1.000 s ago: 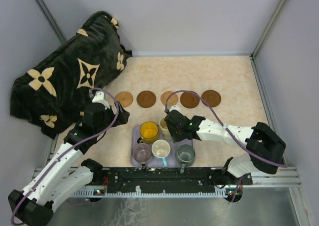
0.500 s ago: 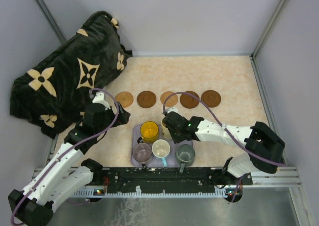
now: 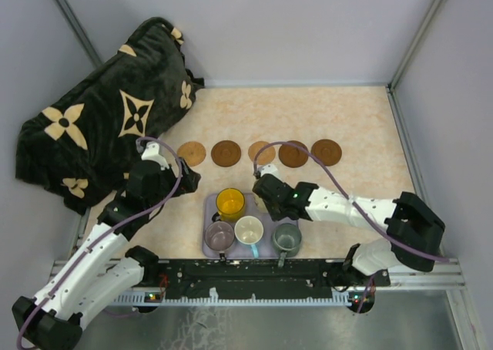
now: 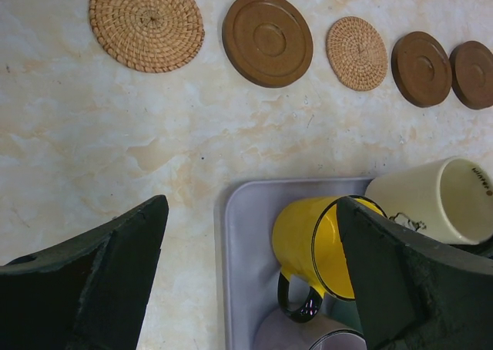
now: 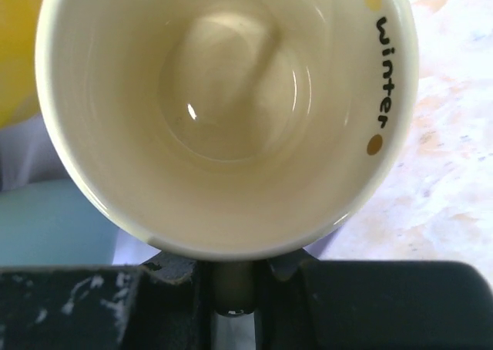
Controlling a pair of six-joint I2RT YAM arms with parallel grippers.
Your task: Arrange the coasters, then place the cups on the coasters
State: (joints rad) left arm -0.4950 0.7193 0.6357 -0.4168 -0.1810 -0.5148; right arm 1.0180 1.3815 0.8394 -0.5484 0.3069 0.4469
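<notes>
Several round coasters [image 3: 226,153] lie in a row across the table, woven and wooden [image 4: 267,38]. On the lavender tray [image 3: 209,213] stand a yellow cup [image 3: 230,203], a mauve cup [image 3: 219,234], a white cup [image 3: 249,230] and a grey-green cup [image 3: 286,237]. The cream cup [image 5: 231,111] sits at the tray's far right corner [image 4: 439,200]. My right gripper [image 5: 233,277] is shut on its handle. My left gripper [image 4: 250,211] hangs open over the table, left of the tray.
A black plush blanket with cream flowers [image 3: 108,111] fills the far left of the table. Grey walls with metal posts close in the back and sides. The arms' base rail [image 3: 254,284] runs along the near edge.
My right gripper has closed on the cream cup's handle and shifted slightly right. The left arm has barely moved.
</notes>
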